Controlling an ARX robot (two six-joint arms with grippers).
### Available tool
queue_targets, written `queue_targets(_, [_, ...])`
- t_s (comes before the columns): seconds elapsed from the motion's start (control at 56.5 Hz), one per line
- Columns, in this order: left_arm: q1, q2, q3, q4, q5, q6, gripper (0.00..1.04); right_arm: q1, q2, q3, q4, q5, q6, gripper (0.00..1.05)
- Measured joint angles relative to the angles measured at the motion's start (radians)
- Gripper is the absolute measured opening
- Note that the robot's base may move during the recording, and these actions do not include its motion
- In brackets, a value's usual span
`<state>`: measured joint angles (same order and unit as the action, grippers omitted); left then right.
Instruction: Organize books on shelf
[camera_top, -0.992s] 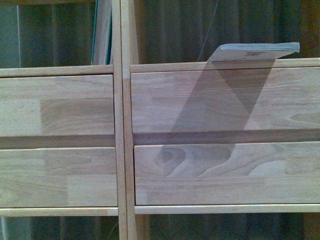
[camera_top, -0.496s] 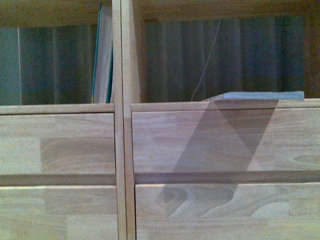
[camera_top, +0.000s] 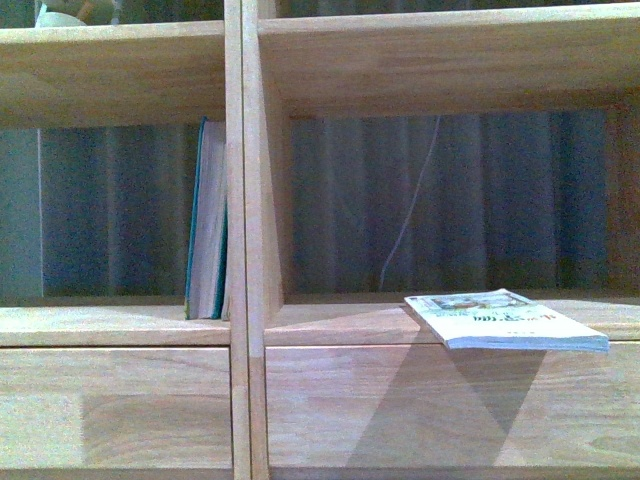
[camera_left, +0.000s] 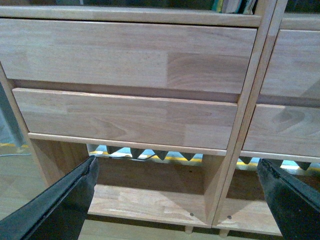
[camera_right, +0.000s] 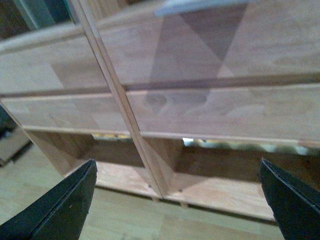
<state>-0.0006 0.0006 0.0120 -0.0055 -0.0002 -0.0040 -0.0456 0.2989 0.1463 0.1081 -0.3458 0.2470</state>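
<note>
Black L hand (camera_left: 176, 161), R hand (camera_right: 177, 162): wide, empty

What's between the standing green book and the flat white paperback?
In the front view, the shelf's upright divider separates the green book from the white paperback.

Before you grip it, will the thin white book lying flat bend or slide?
The white book looks thin and soft-covered, so it would probably flop if held by one corner. It lies flat, seemingly overhanging the shelf edge, so a push may slide it.
</note>
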Motion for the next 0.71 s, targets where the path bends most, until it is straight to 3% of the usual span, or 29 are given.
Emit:
queue_targets(0.177, [0.0, 0.0, 0.0, 0.0, 0.0, 0.0, 0.98, 0.16, 0.431, 0.227, 0.343, 0.129, 0.18, 0.98])
queue_targets(0.266, [0.0, 0.0, 0.0, 0.0, 0.0, 0.0, 0.98, 0.194, 0.654, 0.346, 0.43, 0.154, 0.275, 0.98])
queue_targets(0.496, [0.0, 0.0, 0.0, 0.0, 0.0, 0.0, 0.98, 0.172, 1.086, 0.594, 0.487, 0.251, 0.603, 0.98])
queue_targets(0.708, [0.0, 0.0, 0.0, 0.0, 0.0, 0.0, 0.98, 0.15, 1.262, 0.722, 0.477, 0.285, 0.771, 0.98])
